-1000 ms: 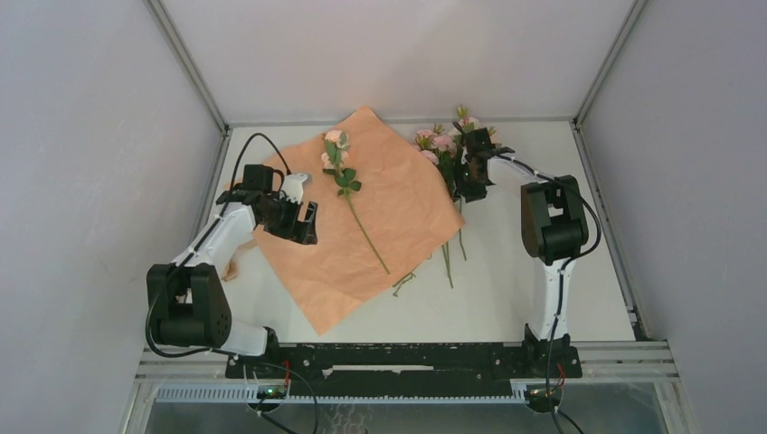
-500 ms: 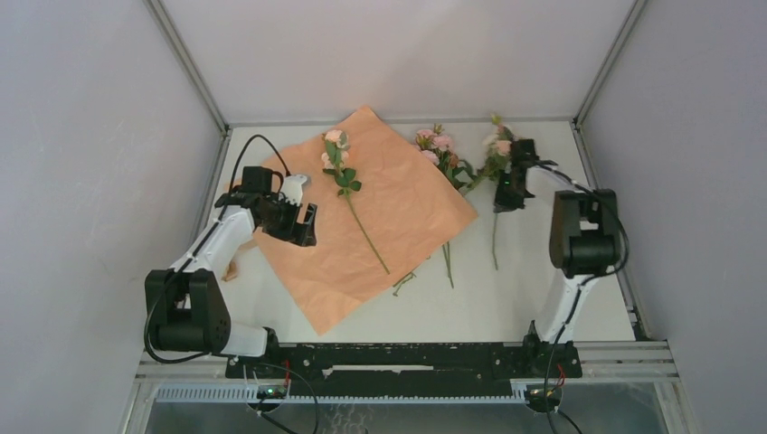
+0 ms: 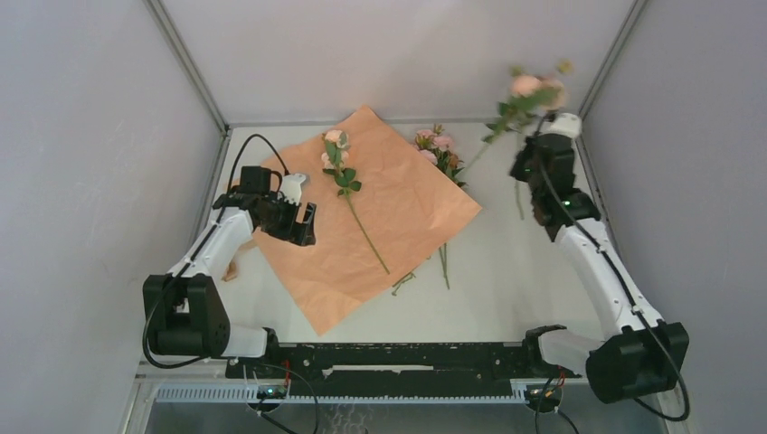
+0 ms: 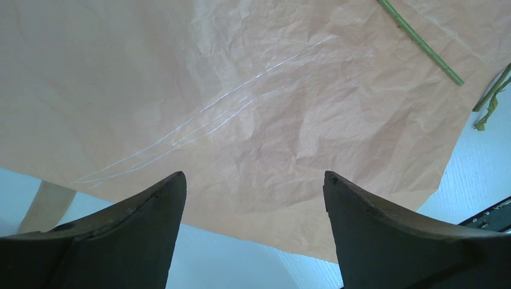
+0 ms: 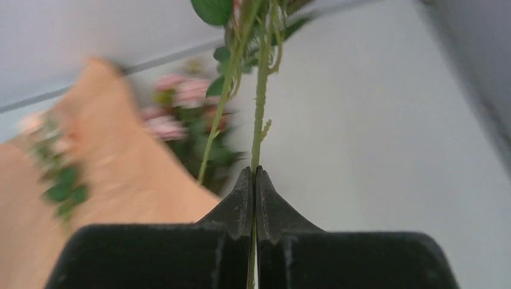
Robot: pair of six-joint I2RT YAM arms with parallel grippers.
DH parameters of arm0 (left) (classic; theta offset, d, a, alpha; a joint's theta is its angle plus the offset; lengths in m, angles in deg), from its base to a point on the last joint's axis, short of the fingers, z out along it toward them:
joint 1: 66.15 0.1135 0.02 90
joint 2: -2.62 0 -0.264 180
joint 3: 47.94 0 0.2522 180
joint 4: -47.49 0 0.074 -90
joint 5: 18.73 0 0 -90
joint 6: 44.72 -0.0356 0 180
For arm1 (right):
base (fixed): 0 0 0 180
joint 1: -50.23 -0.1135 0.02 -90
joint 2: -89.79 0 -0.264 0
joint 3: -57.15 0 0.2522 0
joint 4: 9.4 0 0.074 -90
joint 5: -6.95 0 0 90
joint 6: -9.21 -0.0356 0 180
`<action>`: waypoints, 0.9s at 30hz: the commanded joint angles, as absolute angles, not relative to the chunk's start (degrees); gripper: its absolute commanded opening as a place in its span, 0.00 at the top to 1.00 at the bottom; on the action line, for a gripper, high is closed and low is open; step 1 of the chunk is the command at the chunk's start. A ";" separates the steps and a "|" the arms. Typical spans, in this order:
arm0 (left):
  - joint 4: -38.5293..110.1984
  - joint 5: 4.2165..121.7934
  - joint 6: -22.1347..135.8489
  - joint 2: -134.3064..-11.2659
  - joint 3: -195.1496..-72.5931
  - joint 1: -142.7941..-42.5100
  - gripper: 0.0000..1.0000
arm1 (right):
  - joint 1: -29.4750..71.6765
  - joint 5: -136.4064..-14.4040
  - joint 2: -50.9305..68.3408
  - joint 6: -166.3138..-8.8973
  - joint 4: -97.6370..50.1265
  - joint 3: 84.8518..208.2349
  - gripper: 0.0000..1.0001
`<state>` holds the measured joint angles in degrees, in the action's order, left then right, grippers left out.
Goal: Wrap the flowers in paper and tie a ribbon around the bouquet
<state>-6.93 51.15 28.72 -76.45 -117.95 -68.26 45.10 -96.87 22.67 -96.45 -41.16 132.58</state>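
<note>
My right gripper (image 5: 253,179) was clamped tight on one stem (image 5: 260,102) and held it up off the table (image 3: 506,271) at the far right, with the bloom (image 3: 527,85) high. The left gripper (image 4: 253,180) hung over the left part of the paper (image 3: 398,208), jaws wide apart and holding nothing. One flower (image 3: 346,178) lay on the paper. The other flowers (image 3: 438,145) lay at its right edge, stems on the table. A tan strip past the paper's left edge was probably the ribbon (image 4: 45,205); it was mostly hidden.
</note>
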 commanded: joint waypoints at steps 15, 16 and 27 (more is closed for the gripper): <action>-8.87 48.96 25.53 -71.64 -117.29 -68.22 0.11 | 39.06 -106.12 27.36 -97.27 -39.50 133.35 1.00; -8.86 49.05 25.51 -71.79 -117.50 -68.18 0.11 | 41.23 -104.23 29.31 -97.64 -39.70 132.51 1.00; -7.08 51.97 27.74 -71.90 -119.79 -68.00 0.11 | 19.97 -95.48 28.46 -96.10 -21.59 130.57 1.00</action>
<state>-8.84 50.69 26.88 -73.02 -117.97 -68.26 30.90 -100.02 34.06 -96.21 -34.43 130.22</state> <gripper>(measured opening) 0.887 0.008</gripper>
